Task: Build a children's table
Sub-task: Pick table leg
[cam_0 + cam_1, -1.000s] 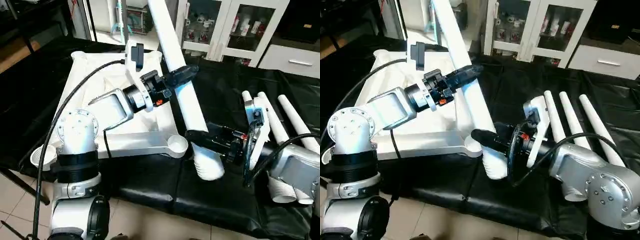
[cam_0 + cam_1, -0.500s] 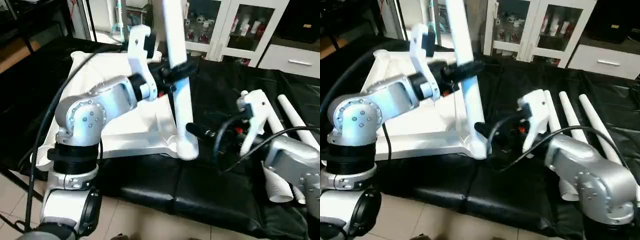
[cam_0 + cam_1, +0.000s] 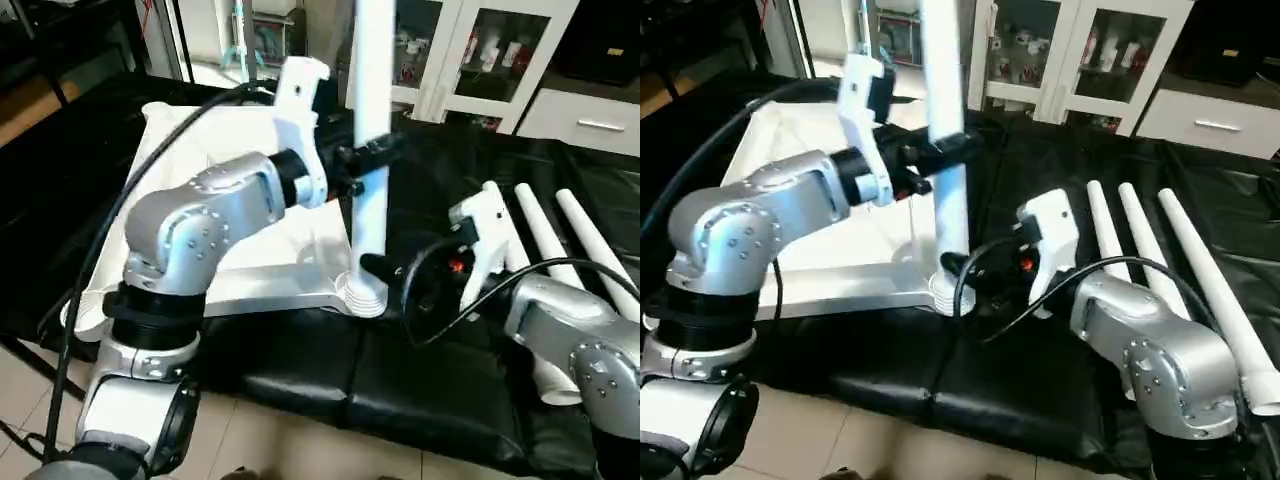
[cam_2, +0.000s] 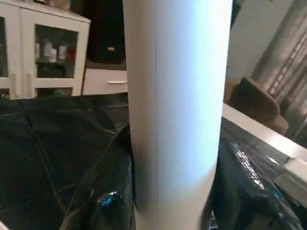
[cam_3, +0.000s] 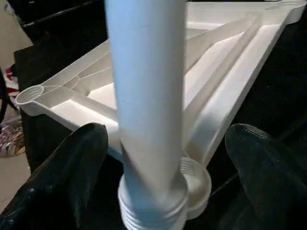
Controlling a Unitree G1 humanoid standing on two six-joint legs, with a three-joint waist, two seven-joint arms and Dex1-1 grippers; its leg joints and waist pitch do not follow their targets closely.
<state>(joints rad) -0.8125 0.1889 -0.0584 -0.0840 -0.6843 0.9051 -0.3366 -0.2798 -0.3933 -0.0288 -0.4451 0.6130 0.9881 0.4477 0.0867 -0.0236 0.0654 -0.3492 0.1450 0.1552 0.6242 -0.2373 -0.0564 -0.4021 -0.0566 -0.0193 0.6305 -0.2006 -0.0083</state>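
Observation:
The children's table top (image 3: 185, 135) lies upside down on the black-covered bench, ribs up. One white leg (image 3: 369, 120) stands nearly upright, with its threaded thick end (image 5: 152, 207) at the near corner socket (image 5: 197, 183). Whether the end sits inside the socket I cannot tell. My left gripper (image 3: 372, 152) is shut on the leg halfway up, and the leg (image 4: 175, 110) looms close in the left wrist view. Low down, my right gripper (image 5: 165, 136) is open, one black finger (image 5: 67, 177) on each side of the leg and apart from it.
Three more white legs (image 3: 1150, 245) lie side by side on the black cover to the right. A white glass-door cabinet (image 3: 470, 45) stands behind the bench. The bench's front edge runs well below the near socket, with tiled floor (image 3: 270, 450) beneath.
The leg swung from a slant to nearly upright and its thick end moved left onto the near corner socket. My right gripper let go of that end and opened.

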